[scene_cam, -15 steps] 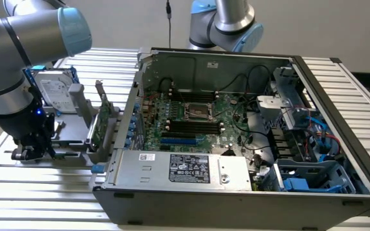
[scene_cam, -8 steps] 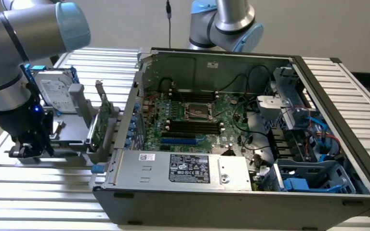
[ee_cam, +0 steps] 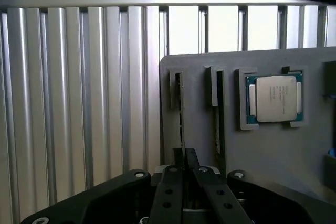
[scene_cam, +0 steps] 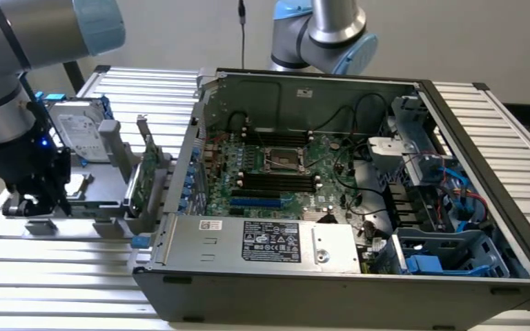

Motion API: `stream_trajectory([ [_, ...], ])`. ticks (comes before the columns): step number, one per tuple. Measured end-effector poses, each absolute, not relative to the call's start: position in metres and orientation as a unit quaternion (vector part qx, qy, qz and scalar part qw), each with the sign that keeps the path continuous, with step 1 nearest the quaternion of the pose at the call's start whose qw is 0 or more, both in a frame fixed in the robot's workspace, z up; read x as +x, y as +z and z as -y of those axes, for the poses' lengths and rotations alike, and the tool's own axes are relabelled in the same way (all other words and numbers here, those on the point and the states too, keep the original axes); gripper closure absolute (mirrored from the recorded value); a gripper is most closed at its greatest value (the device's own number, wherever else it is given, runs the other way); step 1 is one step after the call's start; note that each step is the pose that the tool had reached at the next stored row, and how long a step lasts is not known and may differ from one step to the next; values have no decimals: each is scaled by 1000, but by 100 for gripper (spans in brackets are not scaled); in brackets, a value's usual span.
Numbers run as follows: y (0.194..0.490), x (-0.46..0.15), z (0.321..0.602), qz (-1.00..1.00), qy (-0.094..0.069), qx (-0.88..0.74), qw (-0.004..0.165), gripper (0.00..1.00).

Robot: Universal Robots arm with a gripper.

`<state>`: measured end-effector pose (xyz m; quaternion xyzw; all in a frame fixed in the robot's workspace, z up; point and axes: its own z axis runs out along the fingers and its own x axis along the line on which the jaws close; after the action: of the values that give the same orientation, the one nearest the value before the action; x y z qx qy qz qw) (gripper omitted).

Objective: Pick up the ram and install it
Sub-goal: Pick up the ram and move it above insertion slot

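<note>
So the gripper (ee_cam: pixel 184 170) is pinched tight on the ram (ee_cam: pixel 181 114). The stick stands on edge in a slot of the gray parts holder (ee_cam: pixel 273 150), 2 slots over from the CPU (ee_cam: pixel 274 98), with another thin stick (ee_cam: pixel 217 124) in between. In the exterior view, the holder sits just off the open PC case (scene_cam: pixel 339 289), on the exterior view's left.

text: none legible | labels: power supply (scene_cam: pixel 272 243), hard drive (scene_cam: pixel 79 132), processor (ee_cam: pixel 274 98) | print: unreadable
</note>
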<state>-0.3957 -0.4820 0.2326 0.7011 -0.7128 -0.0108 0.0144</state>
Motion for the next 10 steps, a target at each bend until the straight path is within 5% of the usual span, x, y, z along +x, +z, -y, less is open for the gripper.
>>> stream_trajectory([
  [10, 276, -394, 482, 713, -12, 701, 13, 86],
])
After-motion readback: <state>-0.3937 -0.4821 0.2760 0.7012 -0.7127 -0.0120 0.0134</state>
